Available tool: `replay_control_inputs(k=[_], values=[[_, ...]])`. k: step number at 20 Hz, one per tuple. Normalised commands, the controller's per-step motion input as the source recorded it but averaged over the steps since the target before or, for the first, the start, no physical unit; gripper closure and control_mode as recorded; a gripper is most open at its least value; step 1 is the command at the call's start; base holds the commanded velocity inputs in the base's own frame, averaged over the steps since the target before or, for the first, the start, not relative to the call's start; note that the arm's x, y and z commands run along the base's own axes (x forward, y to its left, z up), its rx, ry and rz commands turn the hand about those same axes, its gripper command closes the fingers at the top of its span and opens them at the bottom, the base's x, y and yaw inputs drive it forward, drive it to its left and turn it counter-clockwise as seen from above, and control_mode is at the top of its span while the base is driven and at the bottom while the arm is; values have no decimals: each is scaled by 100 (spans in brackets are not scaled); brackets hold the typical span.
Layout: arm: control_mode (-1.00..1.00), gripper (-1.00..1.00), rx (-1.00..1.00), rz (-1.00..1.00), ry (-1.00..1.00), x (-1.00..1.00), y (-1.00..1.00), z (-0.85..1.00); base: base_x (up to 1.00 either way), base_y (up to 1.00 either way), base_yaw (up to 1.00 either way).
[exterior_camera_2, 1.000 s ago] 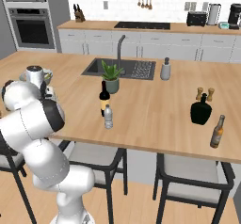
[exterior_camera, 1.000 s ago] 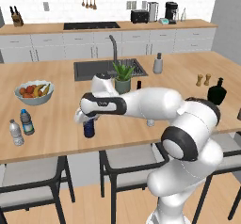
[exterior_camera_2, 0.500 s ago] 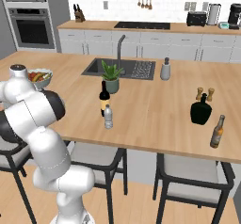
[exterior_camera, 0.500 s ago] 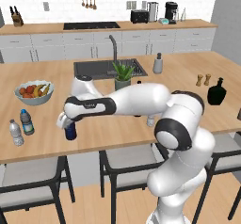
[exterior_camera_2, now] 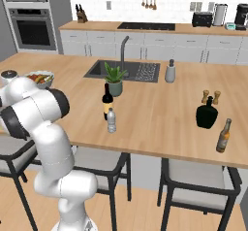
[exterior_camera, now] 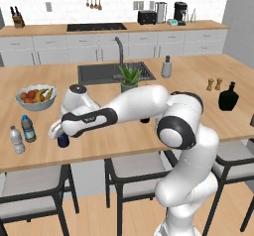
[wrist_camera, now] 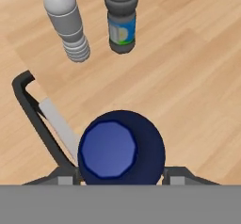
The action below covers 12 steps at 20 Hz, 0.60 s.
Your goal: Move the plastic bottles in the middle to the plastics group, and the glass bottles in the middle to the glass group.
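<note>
Now pincer (wrist_camera: pixel 120 178) clenched on dark blue bottle (wrist_camera: pixel 120 148), near counter edge (wrist_camera: pixel 28 65)

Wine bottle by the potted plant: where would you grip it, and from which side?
Grip the wine bottle on its straight labelled body, coming in level from the stool side. It stands upright; the plant crowds it behind, and the clear bottle stands just in front, so approach slightly to one side.

A wooden island counter (exterior_camera: pixel 198 66) with dark stools (exterior_camera: pixel 30 190) faces grey cabinets (exterior_camera_2: pixel 145 45) and white-tiled wall (exterior_camera: pixel 74 2).
</note>
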Motion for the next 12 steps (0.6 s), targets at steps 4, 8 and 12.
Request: replay_control_inputs(k=[4,8,12], values=[[-100,100,0,-2,0,25,26,0,0,0,0],[-100,100,0,0,0,18,6,0,0,0,0],[-100,100,0,0,1,15,1,0,0,0,0]])
